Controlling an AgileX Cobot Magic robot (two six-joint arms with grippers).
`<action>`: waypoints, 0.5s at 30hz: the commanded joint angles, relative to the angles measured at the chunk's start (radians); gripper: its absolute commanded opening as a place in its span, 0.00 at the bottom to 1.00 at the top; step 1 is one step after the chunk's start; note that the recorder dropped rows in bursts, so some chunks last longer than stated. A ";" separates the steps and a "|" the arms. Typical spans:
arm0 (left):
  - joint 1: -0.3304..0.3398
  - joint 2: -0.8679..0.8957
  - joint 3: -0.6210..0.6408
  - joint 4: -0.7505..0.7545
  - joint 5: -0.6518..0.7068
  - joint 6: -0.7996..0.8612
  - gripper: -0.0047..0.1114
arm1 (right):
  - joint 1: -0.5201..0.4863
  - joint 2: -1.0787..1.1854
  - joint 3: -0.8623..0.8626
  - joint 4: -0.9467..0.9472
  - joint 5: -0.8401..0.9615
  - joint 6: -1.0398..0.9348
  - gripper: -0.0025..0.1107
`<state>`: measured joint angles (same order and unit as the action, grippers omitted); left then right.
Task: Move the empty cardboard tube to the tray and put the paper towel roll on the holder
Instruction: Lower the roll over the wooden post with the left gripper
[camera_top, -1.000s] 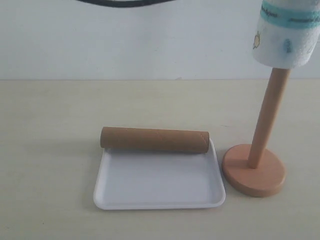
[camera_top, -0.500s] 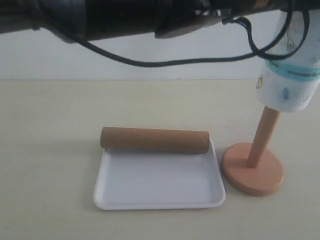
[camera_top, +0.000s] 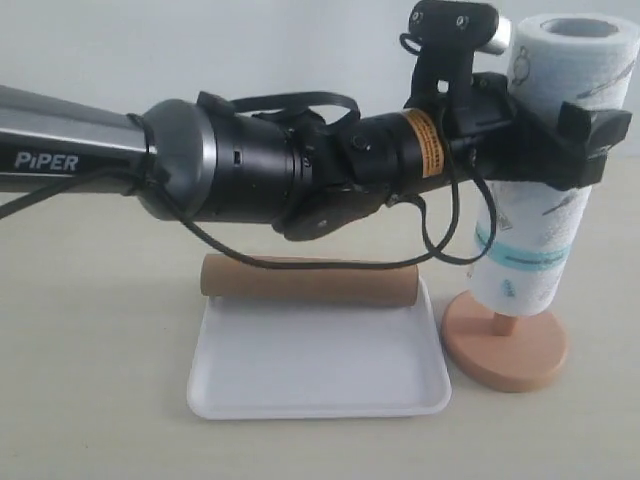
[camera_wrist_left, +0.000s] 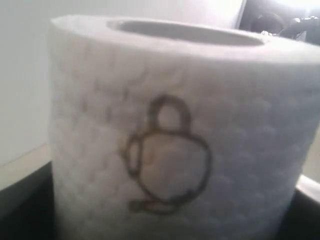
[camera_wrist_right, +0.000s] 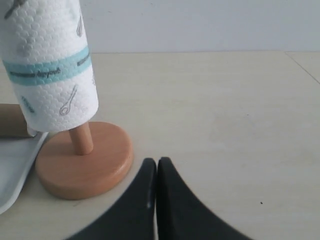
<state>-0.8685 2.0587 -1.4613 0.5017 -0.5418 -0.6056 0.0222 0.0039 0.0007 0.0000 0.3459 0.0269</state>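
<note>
The paper towel roll (camera_top: 545, 250) stands upright on the holder's pole (camera_top: 505, 322), its lower end a little above the round base (camera_top: 505, 352). My left gripper (camera_top: 552, 140) reaches across from the left and is shut on the roll's upper part; the roll (camera_wrist_left: 170, 140) fills the left wrist view. The brown cardboard tube (camera_top: 310, 280) lies across the far rim of the white tray (camera_top: 315, 375). My right gripper (camera_wrist_right: 157, 162) is shut on nothing, well above the table. The roll (camera_wrist_right: 50, 70) shows its teal band there.
The black left arm (camera_top: 250, 175) spans the exterior view above the tube and tray. The tray's corner (camera_wrist_right: 15, 160) sits right beside the holder base. Bare beige table lies to the left of the tray and in front of it.
The left arm has come down into view and lowered the roll along the pole, from its top to just above the base. Tube and tray have not moved.
</note>
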 joint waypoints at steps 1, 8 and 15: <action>0.000 -0.008 0.065 -0.050 -0.081 0.113 0.08 | -0.002 -0.004 -0.001 -0.006 -0.013 -0.003 0.02; -0.002 0.054 0.072 -0.050 -0.112 0.112 0.08 | -0.002 -0.004 -0.001 -0.006 -0.013 -0.003 0.02; -0.002 0.087 0.072 -0.050 -0.116 0.109 0.14 | -0.002 -0.004 -0.001 -0.006 -0.013 -0.003 0.02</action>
<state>-0.8685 2.1500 -1.3904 0.4705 -0.6352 -0.4996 0.0222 0.0039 0.0007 0.0000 0.3459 0.0269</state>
